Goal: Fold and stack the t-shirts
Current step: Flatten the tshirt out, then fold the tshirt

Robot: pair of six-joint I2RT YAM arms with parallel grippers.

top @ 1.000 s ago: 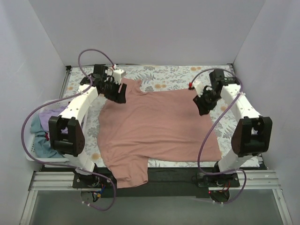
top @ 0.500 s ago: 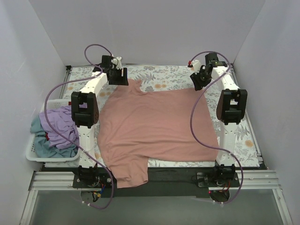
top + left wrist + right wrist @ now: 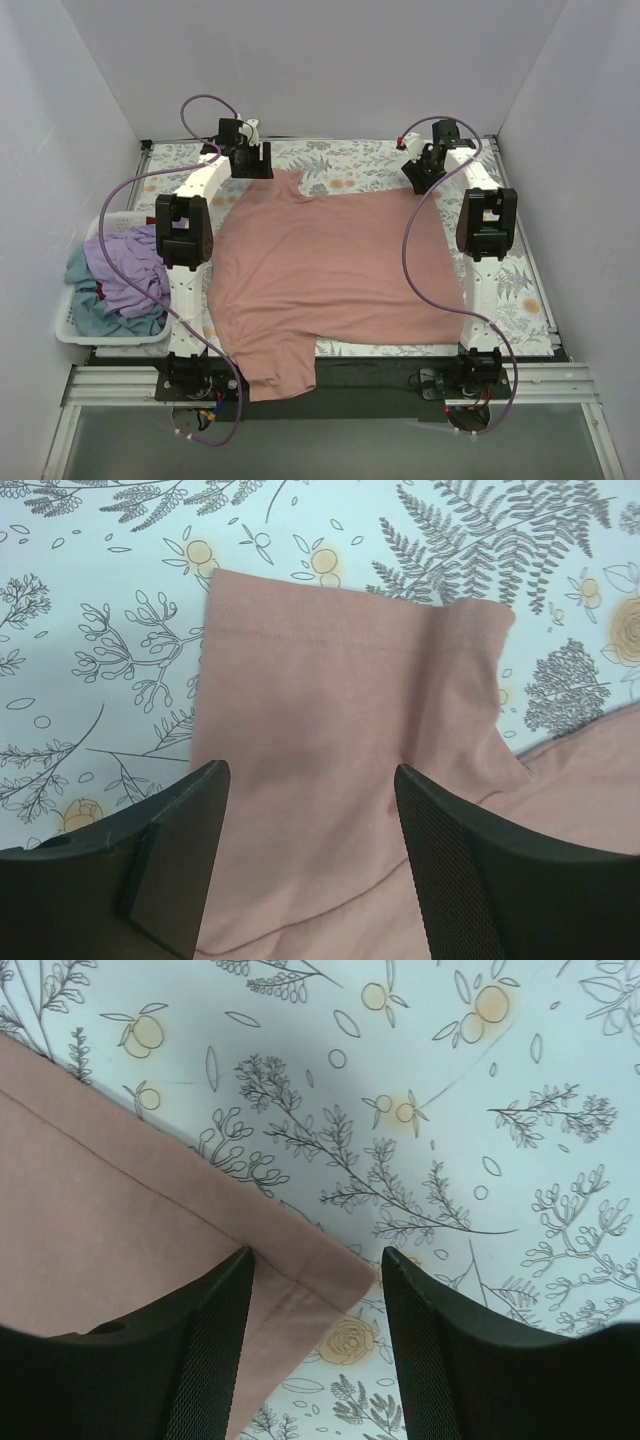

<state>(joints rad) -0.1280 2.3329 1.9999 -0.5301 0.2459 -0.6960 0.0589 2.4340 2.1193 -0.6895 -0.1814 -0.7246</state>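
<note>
Tabletop (image 3: 350, 155), floral-patterned: one. T-shirts, counted by colour: one salmon-pink t-shirt (image 3: 330, 270); one lavender-purple bundle (image 3: 120, 265); one teal-blue bundle (image 3: 88, 312). Whether either bundle holds more than a single garment cannot be told. White basket (image 3: 100, 340): one. Robot arms: two, a left arm (image 3: 182, 235) and a right arm (image 3: 487, 222). Tools: two, the left tool (image 3: 254, 168) and the right tool (image 3: 417, 176), each with two fingers (image 3: 470, 880), four in all. Purple cables (image 3: 130, 200): two, one per arm.
</note>
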